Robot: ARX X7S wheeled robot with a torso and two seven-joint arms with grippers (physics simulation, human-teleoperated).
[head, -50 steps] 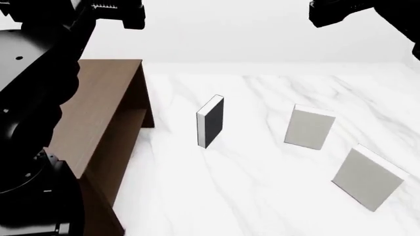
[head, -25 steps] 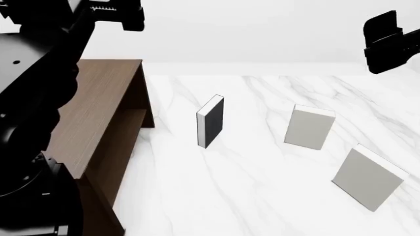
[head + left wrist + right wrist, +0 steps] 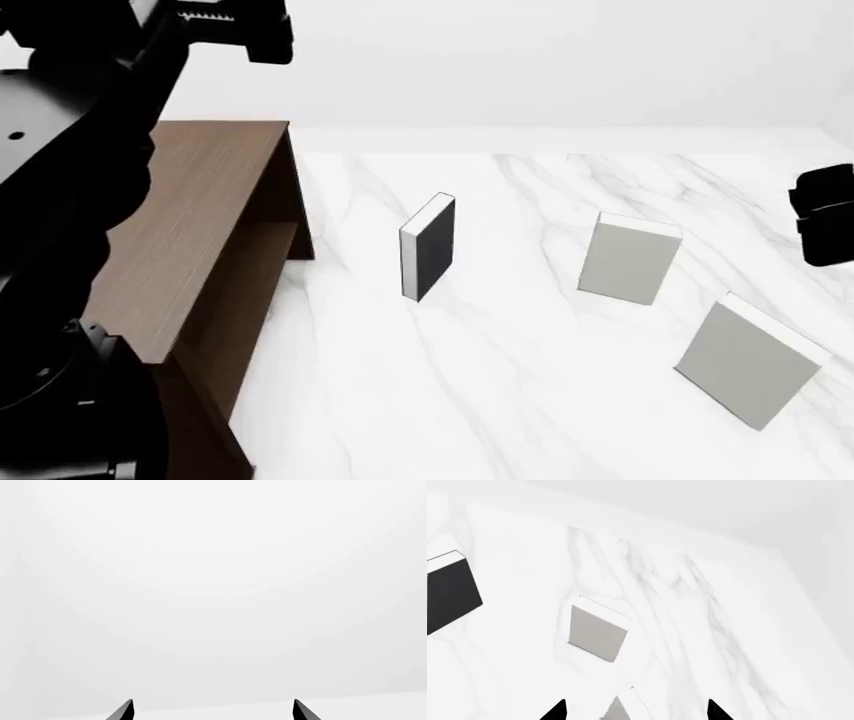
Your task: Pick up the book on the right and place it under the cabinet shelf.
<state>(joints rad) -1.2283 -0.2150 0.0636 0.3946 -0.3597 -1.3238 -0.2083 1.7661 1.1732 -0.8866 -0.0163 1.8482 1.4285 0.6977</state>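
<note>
At far left, high above the cabinet (image 3: 200, 230), the left end effector (image 3: 212, 713): two dark tips wide apart in its wrist view, nothing between them, only blank white wall ahead. Below, inside the dark brown box, the cabinet shelf (image 3: 260, 265), with open space under it facing the white marble tabletop (image 3: 534, 420). Further right, near the middle, a thin black book (image 3: 430, 250) standing upright on its edge, white pages showing. Then a pale grey book (image 3: 627, 262), also upright, well apart from the black one. Nearest the right border and closer to the robot, the book (image 3: 747, 365) to be taken: plain pale hardback, standing on its lower edge and turned at an angle, touching nothing else. At the right border, above and beyond it, the right end effector (image 3: 635, 712), fingers spread wide and empty; in its wrist view just the top of the book visible low between the tips. Probably stiff and rather light, with smooth covers that may slip; standing on edge, easy to tip over with a careless touch. Best to close on the two flat covers near the upper edge, squarely across the thickness, and to keep the grip firm for sliding it in below the shelf.
</note>
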